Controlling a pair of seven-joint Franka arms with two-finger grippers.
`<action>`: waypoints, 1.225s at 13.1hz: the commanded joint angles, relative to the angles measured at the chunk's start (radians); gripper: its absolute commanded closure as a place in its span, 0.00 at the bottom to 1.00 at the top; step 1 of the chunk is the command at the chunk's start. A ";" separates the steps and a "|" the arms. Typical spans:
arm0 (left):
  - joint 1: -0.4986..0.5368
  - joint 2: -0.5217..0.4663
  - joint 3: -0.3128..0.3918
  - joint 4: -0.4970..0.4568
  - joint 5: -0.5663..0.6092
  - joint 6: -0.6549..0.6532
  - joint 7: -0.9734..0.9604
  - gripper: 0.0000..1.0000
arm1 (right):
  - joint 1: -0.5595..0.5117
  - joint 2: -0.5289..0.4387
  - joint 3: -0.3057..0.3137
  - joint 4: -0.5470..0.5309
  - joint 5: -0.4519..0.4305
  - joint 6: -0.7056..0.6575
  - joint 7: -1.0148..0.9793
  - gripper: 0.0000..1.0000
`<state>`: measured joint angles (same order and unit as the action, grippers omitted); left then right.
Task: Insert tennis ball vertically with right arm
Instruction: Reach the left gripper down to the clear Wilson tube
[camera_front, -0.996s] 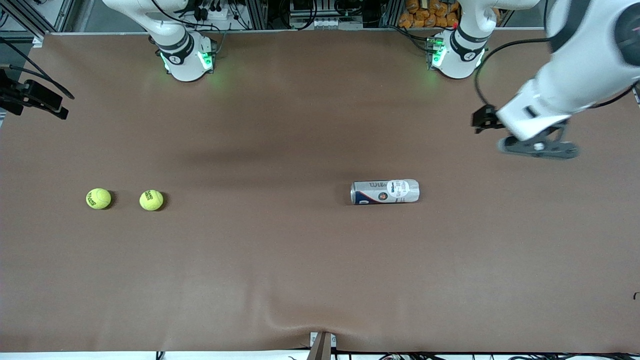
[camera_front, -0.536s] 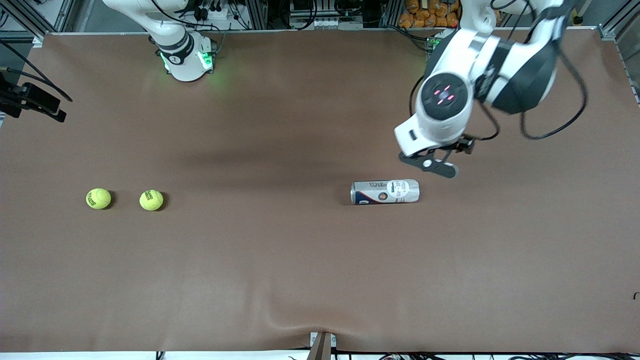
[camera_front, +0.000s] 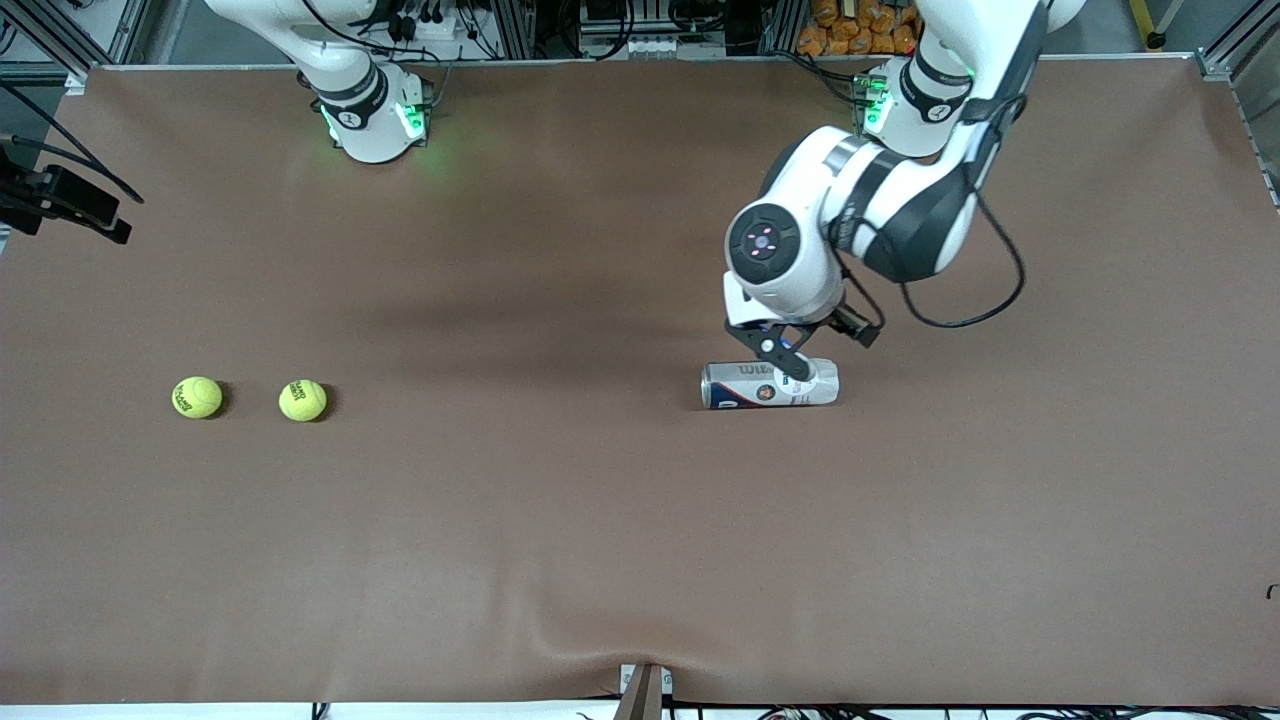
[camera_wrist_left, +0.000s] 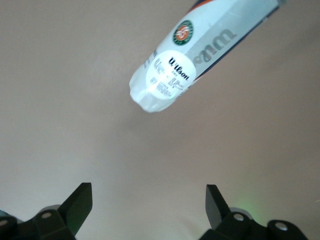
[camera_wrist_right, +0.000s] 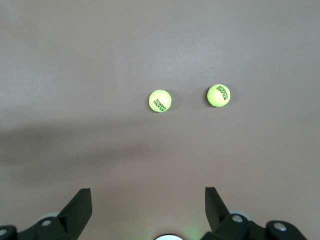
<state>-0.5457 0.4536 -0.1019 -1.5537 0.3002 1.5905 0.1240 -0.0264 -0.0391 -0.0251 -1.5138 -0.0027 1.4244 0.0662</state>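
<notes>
Nearest the front camera, a ball can (camera_front: 769, 385) lies on its side on the brown counter (camera_front: 600, 560), toward the left arm's end. Level with it, toward the right arm's end, two tennis balls (camera_front: 197, 397) (camera_front: 302, 400) sit side by side, apart from each other. The left gripper (camera_front: 785, 360) hovers over the can with jaws spread wide, holding nothing; whether a fingertip touches the can is hard to judge. The right gripper (camera_wrist_right: 148, 210) waits high over the counter, jaws wide apart and empty, above both balls.
</notes>
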 joint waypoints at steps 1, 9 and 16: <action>-0.013 0.042 0.001 0.023 0.066 0.009 0.138 0.00 | -0.026 0.004 0.016 0.014 0.009 -0.019 -0.005 0.00; -0.031 0.115 0.001 0.012 0.151 0.086 0.434 0.00 | -0.027 0.005 0.016 0.014 0.012 -0.021 -0.005 0.00; -0.042 0.185 0.001 0.014 0.197 0.106 0.523 0.00 | -0.027 0.005 0.016 0.015 0.013 -0.022 -0.011 0.00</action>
<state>-0.5771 0.6235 -0.1020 -1.5535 0.4652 1.6914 0.6232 -0.0273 -0.0391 -0.0251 -1.5138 -0.0026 1.4155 0.0662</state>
